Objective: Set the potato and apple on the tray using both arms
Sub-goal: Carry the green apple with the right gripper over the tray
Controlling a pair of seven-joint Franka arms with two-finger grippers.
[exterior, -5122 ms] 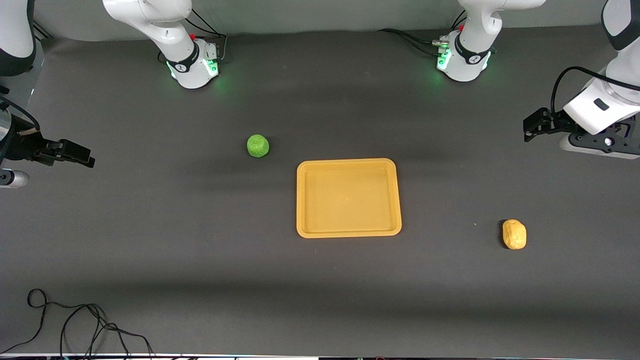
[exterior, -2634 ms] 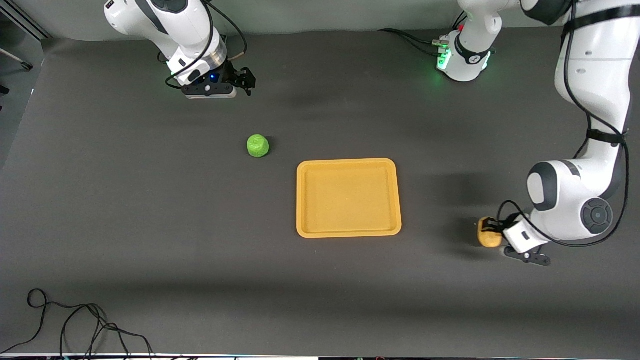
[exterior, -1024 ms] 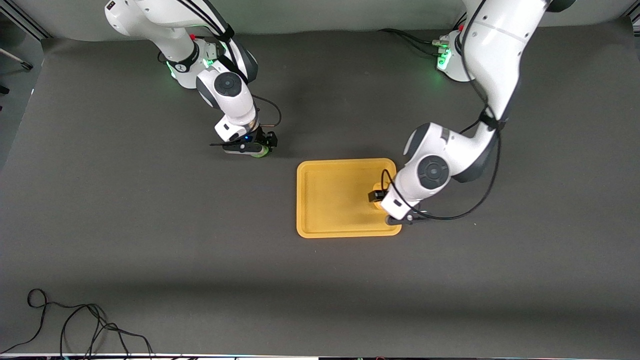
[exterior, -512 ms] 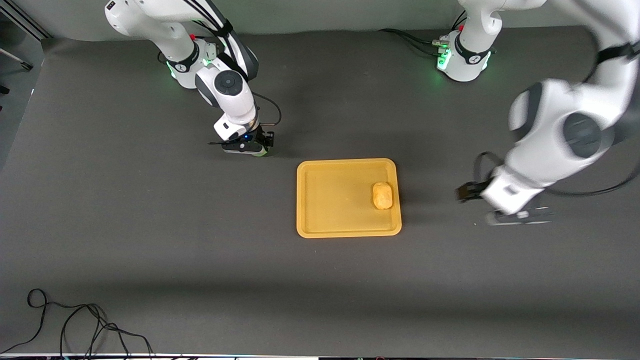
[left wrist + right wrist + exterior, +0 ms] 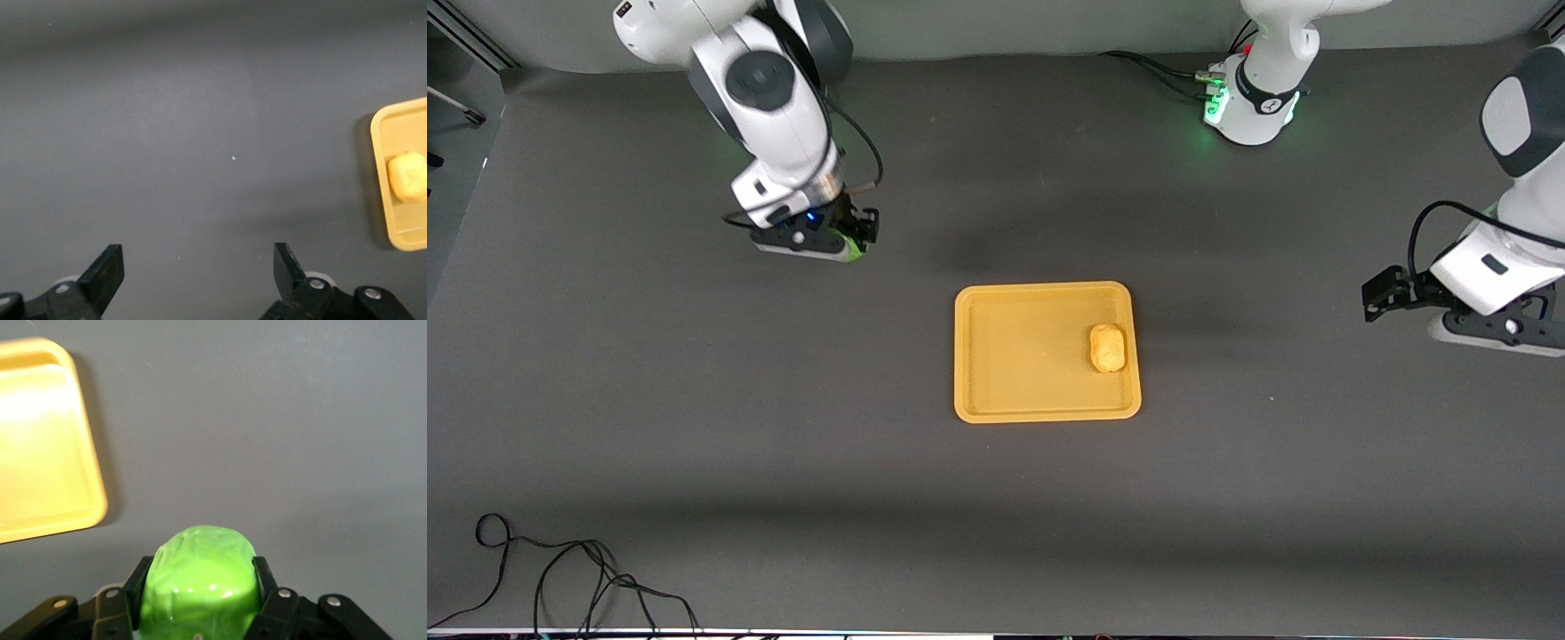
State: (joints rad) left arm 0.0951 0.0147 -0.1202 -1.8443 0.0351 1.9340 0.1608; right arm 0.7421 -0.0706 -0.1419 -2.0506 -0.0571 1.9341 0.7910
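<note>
Looking across the dark table (image 5: 996,498), you see its grey cloth run from one arm's end to the other; a loose black cable (image 5: 560,578) lies at the edge nearest the front camera, toward the right arm's end.

Next in size, the two white arms: the right arm (image 5: 760,98) reaches down from its base and hangs over bare cloth, up-table of the tray and toward its own end; the left arm (image 5: 1525,133) waits at its own end of the table, well apart from the tray.

You find the tray (image 5: 978,356) flat in the middle of the table; both wrist views catch only part of it (image 5: 380,133) (image 5: 93,500).

The right gripper (image 5: 852,238) shows only a sliver of green in the front view; the right wrist view tells you far more, with the apple (image 5: 200,580) filling the gap and a finger pressed against each side, held clear above the cloth beside the tray's corner.

The left gripper (image 5: 1380,293) holds nothing; its wrist view shows the fingers (image 5: 107,270) spread wide with bare cloth between them.

The potato (image 5: 1107,347) lies in the tray, close against the rim on the left arm's side; the left wrist view shows it too (image 5: 408,177), while the right wrist view does not.
</note>
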